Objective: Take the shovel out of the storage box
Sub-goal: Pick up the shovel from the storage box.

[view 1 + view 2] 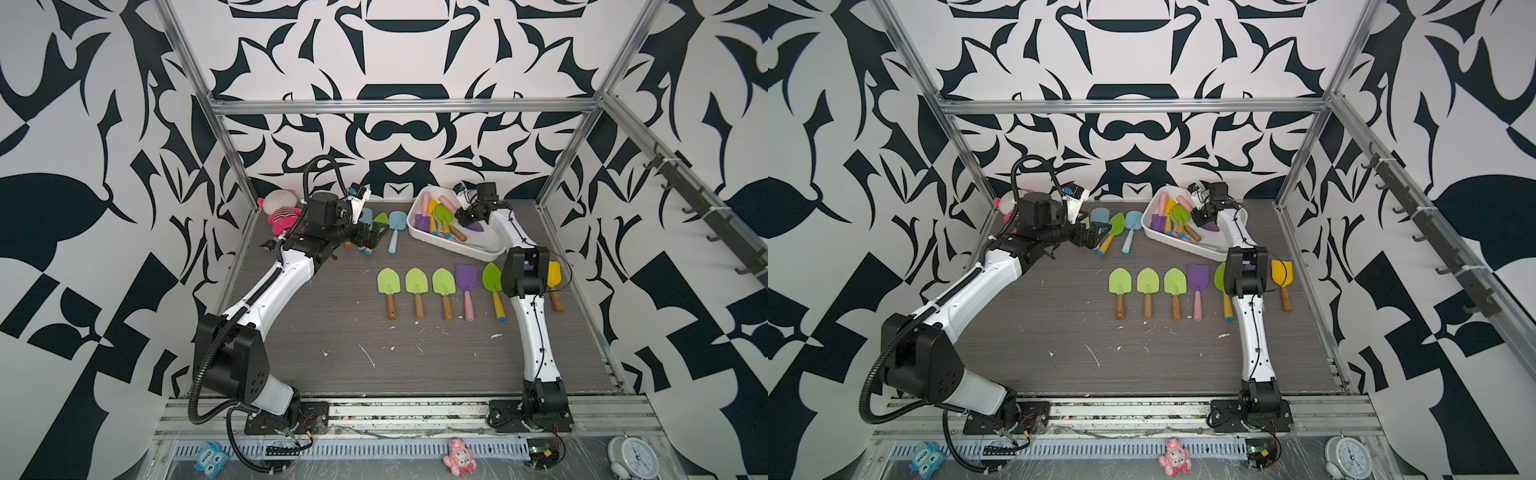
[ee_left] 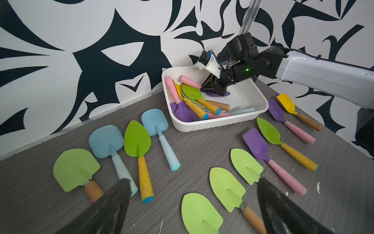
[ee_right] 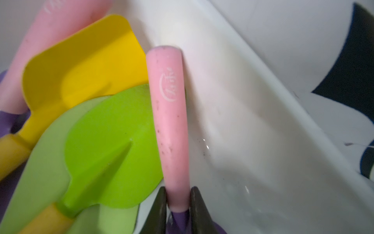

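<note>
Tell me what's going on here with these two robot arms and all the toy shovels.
The right gripper is inside the shallow white plastic storage box, fingers pinching a purple toy shovel by its pink handle, near the blade; it is not yet lifted out. The left gripper hangs open above the grey wood-grain table, holding nothing. Other plastic shovels already lie on that table.

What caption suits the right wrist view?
Right gripper pinches a pink-handled shovel, beside a green shovel and a yellow shovel, inside the storage box.
</note>
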Tool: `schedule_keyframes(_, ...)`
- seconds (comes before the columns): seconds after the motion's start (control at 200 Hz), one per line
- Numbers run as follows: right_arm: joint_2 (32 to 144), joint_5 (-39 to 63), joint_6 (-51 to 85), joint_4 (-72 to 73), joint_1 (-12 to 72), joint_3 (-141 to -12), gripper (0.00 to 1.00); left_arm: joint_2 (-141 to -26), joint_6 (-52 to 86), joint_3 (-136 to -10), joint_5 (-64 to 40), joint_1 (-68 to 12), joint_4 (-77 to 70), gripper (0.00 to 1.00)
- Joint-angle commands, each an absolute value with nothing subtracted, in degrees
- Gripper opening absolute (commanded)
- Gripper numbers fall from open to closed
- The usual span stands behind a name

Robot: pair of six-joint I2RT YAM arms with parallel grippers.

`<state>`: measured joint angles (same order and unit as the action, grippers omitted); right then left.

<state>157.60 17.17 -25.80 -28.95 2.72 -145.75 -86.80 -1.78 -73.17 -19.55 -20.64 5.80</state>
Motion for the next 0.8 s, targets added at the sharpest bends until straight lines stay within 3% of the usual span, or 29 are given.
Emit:
schedule_keyframes(0.0, 153.29, 17.79, -26.28, -24.23, 2.39, -144.5, 0.11, -85.68, -2.37, -74.15, -20.74, -20.88, 6.53, 0.99)
schedule_keyframes(0.215, 147.73, 18.16, -28.26, -18.02, 2.38, -136.46, 0.03, -85.32, -1.66, -73.38, -20.81, -20.84, 5.33, 0.99)
schedule_keyframes(0.52, 137.47, 19.0, -31.45, -7.99, 2.1, -121.64, 0.0, -86.38, 2.28, -74.34, -21.75, -20.83, 2.16, 0.99)
schedule_keyframes(0.795, 128.38, 23.93, -34.94, -3.68, 2.09, -111.11, 0.0, -93.6, 11.63, -84.87, -23.34, -20.76, 5.96, 0.99)
